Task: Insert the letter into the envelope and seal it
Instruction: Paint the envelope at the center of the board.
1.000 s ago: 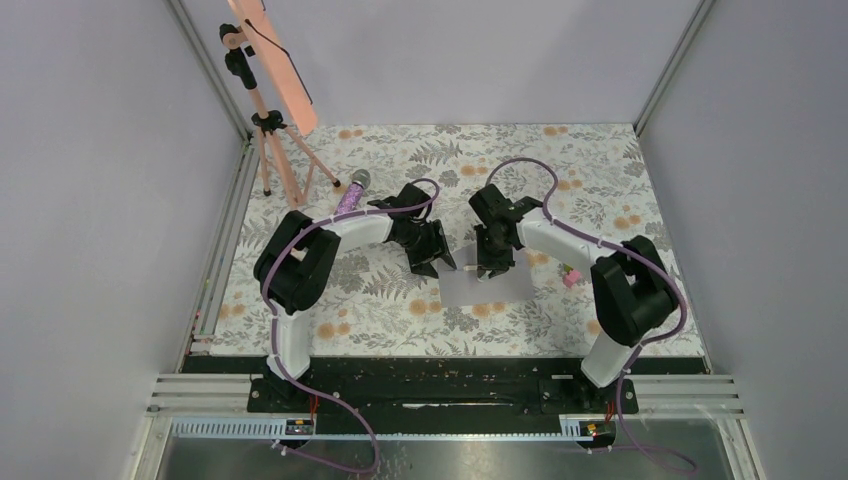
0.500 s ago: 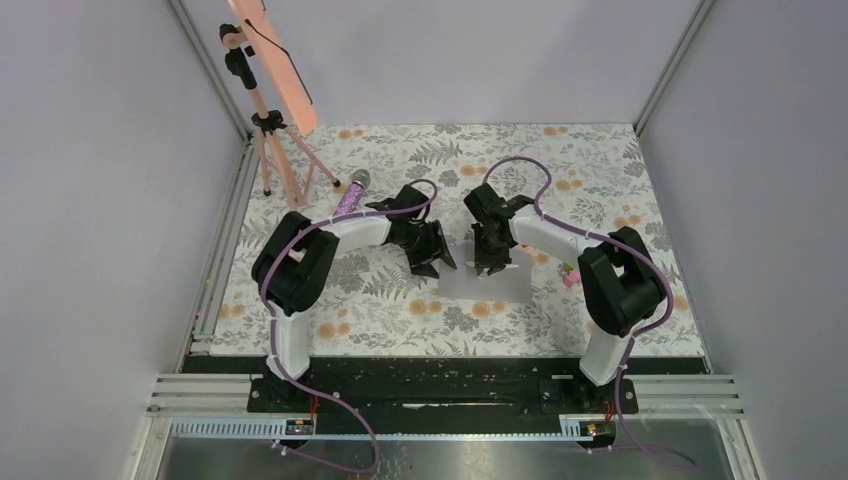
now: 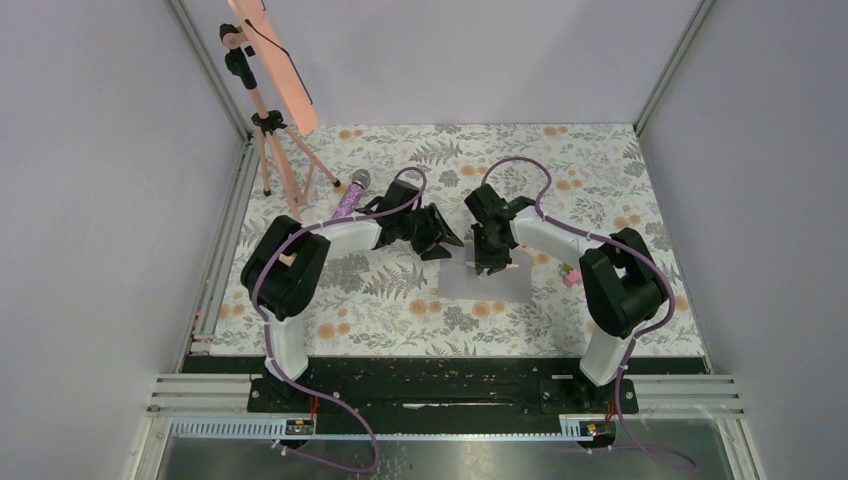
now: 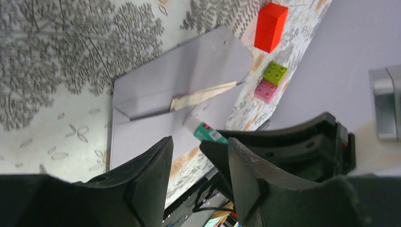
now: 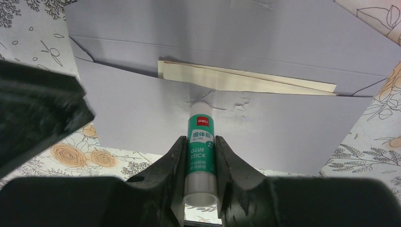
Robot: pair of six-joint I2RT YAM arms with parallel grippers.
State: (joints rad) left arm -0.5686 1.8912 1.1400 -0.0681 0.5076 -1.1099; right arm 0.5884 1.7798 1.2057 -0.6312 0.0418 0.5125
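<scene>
Black right tool [image 5: 199,142] nose-down over envelope [image 5: 142,113]

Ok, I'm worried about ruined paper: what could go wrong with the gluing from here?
The glue stick in the right gripper presses the envelope just below the exposed edge of the letter; glue could smear onto it. The left gripper is open, off the envelope, so it may slide or wrinkle.

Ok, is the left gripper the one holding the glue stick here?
No, the glue stick is clamped in the right gripper, its tip on the envelope, while the left gripper is empty.
</scene>
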